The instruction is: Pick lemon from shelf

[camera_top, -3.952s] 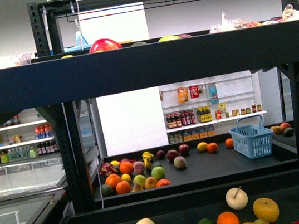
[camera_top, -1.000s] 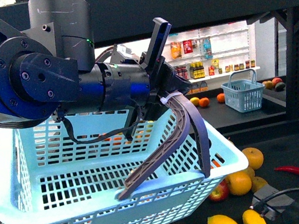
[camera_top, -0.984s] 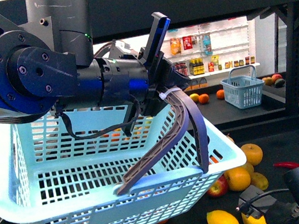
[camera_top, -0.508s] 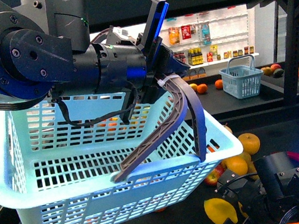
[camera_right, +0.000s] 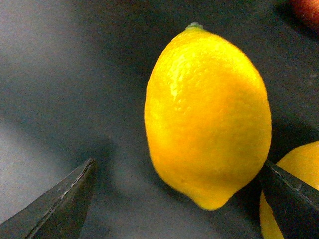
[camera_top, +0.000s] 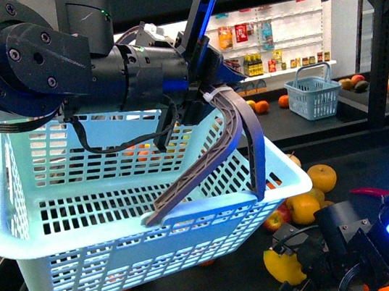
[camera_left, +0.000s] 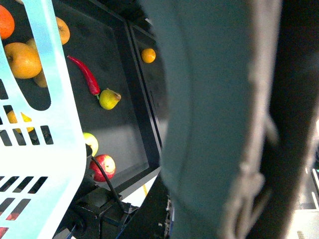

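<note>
One lemon (camera_right: 209, 114) on the dark shelf (camera_top: 373, 163), stocked store racks (camera_top: 266, 39) beyond.

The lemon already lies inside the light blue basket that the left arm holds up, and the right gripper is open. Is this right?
Not quite. The lemon is not in the light blue basket; it lies on the dark shelf tray, between the open fingers of the right gripper, as the right wrist view shows. The rest is right.
</note>
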Motion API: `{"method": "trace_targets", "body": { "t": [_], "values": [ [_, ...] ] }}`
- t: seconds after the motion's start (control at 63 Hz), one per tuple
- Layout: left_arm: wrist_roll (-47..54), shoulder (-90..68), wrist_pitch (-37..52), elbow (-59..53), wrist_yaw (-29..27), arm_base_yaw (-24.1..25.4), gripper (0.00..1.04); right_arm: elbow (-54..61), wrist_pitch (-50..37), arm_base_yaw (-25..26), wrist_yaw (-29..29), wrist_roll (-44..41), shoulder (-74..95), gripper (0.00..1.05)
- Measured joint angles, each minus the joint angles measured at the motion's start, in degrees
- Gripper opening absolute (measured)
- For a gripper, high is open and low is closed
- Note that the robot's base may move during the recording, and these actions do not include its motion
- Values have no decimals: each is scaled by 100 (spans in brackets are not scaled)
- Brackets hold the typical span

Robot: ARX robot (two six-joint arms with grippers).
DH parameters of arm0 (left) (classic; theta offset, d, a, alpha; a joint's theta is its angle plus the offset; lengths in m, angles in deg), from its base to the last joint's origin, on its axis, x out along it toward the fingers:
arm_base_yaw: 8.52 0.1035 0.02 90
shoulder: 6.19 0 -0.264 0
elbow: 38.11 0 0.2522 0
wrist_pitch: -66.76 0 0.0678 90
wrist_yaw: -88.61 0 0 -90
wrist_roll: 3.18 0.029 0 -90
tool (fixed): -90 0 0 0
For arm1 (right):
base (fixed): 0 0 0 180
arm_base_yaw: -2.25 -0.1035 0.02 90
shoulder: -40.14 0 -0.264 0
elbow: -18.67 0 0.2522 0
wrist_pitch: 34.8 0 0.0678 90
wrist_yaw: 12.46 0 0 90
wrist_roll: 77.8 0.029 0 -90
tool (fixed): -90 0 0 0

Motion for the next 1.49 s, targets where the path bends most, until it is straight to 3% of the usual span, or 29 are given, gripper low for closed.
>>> {"method": "trace_targets", "body": {
  "t": [0.476, 0.667, 0.778, 1.0, 1.143, 1.349, 1.492],
  "values": [
    [0, 0, 0, 0, -2, 0, 7, -1635, 702, 2, 85, 55, 793, 97],
    [0, 0, 0, 0, -2, 0, 7, -1580, 608, 46, 83, 177, 785, 70],
    [0, 0, 0, 0, -2, 0, 7, -918, 267, 125, 48, 367, 437, 63],
    [0, 0, 0, 0, -2, 0, 7, 741, -442, 481, -7, 566, -820, 63],
    [0, 0, 0, 0, -2, 0, 7, 1965, -857, 984, 140, 807, -2234, 63],
    [0, 0, 0, 0, -2, 0, 7, 3220, -861, 1742, 520, 1399, -4148, 63],
    [0, 0, 0, 0, -2, -2, 7, 3729, -682, 1864, 876, 1917, -5171, 63]
  ]
}}
